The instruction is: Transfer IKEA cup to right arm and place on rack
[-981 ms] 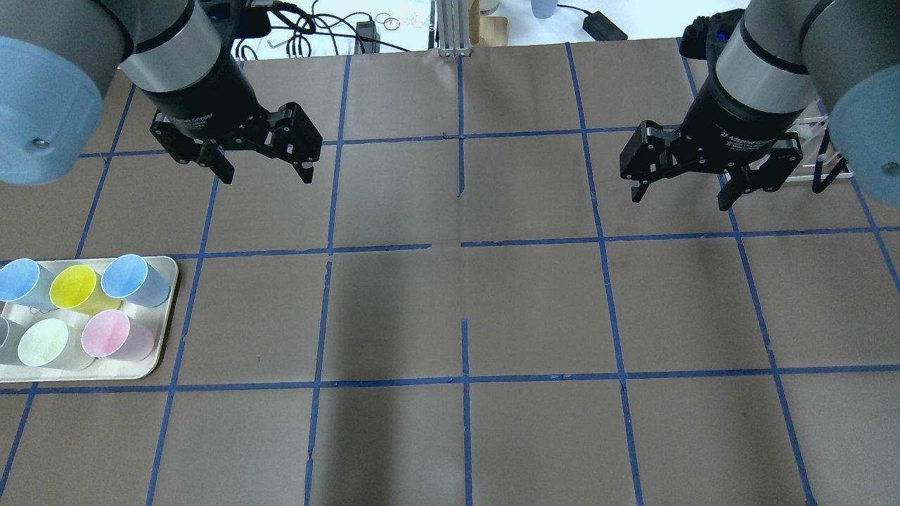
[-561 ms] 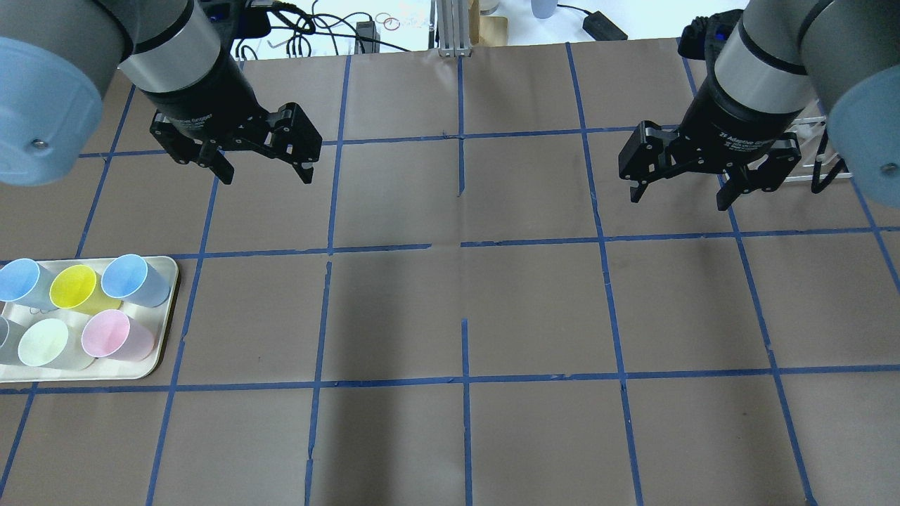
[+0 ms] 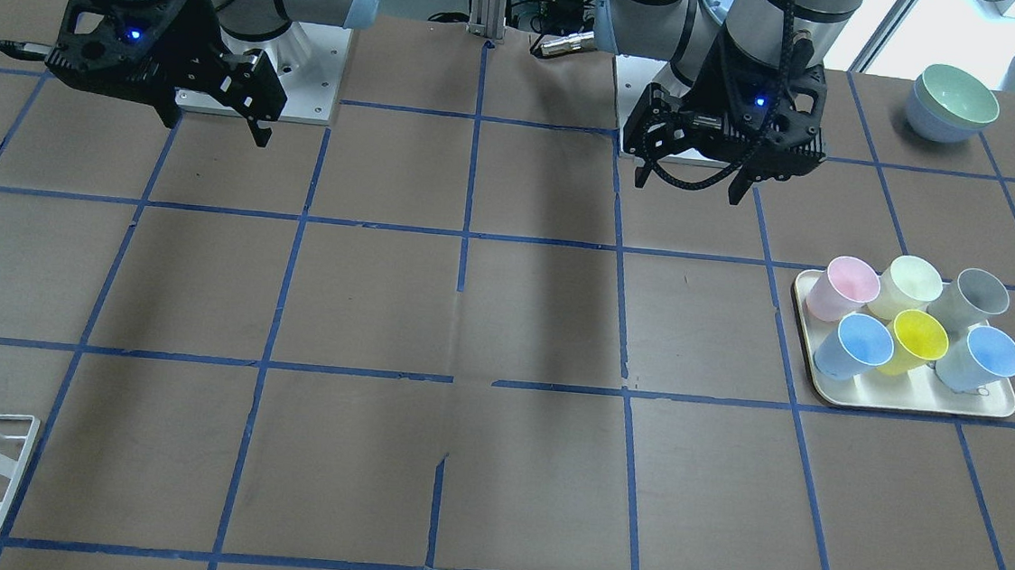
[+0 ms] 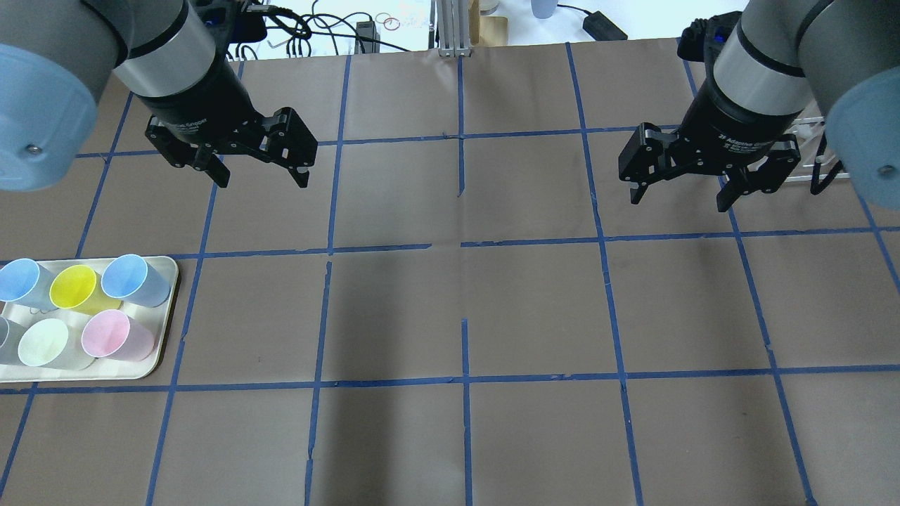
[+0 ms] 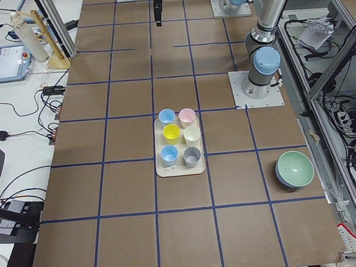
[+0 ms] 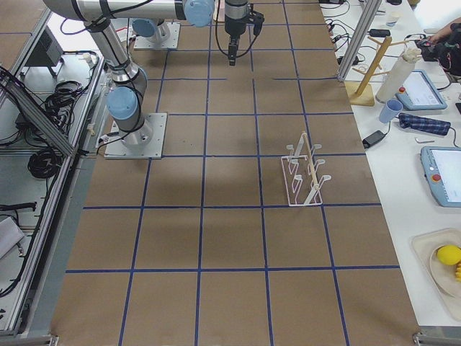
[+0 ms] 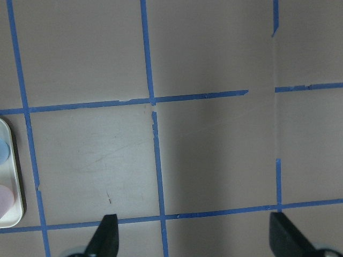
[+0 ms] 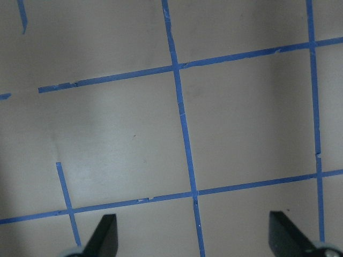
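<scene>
We log the IKEA cup [image 3: 911, 282] upright on the cream tray [image 3: 915, 406], between a pink cup [image 3: 842, 289] and a grey cup [image 3: 973, 299], at the robot's left, the rack [image 6: 304, 173] well apart at its right, with the left gripper [image 4: 261, 179] and right gripper [image 4: 678, 200] both spread wide, holding nothing, above the table [image 4: 464, 302].

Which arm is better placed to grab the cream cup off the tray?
Left. The cream cup sits on the tray at the left gripper's end of the table, and that gripper is open. The right gripper hangs at the other end, on the rack's side.
</scene>
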Action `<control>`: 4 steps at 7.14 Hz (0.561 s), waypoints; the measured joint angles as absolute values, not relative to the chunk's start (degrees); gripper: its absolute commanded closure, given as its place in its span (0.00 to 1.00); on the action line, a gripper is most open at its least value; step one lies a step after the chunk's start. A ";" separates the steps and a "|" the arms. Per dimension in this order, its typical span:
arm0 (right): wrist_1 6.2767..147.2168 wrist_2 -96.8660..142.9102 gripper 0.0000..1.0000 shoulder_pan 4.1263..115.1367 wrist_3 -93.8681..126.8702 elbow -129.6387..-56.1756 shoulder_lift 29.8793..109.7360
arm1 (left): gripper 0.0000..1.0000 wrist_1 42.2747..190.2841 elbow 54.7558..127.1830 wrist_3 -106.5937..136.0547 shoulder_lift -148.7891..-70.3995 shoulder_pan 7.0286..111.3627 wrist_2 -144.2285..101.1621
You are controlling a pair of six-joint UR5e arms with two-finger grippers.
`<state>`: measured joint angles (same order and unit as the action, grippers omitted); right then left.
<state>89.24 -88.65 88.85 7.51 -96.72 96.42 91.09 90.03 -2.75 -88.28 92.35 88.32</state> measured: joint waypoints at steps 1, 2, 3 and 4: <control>89.26 -88.67 0.00 88.86 7.64 -96.75 96.40 | 0.00 91.63 90.53 -6.86 -87.86 90.60 88.42; 89.27 -88.70 0.00 88.86 7.68 -96.76 96.39 | 0.00 92.29 91.23 -12.26 -87.39 88.20 88.85; 89.24 -88.74 0.00 88.86 7.69 -96.79 96.38 | 0.00 92.57 92.39 -18.96 -86.77 85.32 89.99; 89.22 -88.76 0.00 88.86 7.73 -96.83 96.35 | 0.00 92.58 93.81 -26.16 -86.05 82.29 91.12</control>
<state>89.22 -88.76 88.86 7.73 -96.83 96.35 92.58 93.81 -26.16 -86.05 82.29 91.12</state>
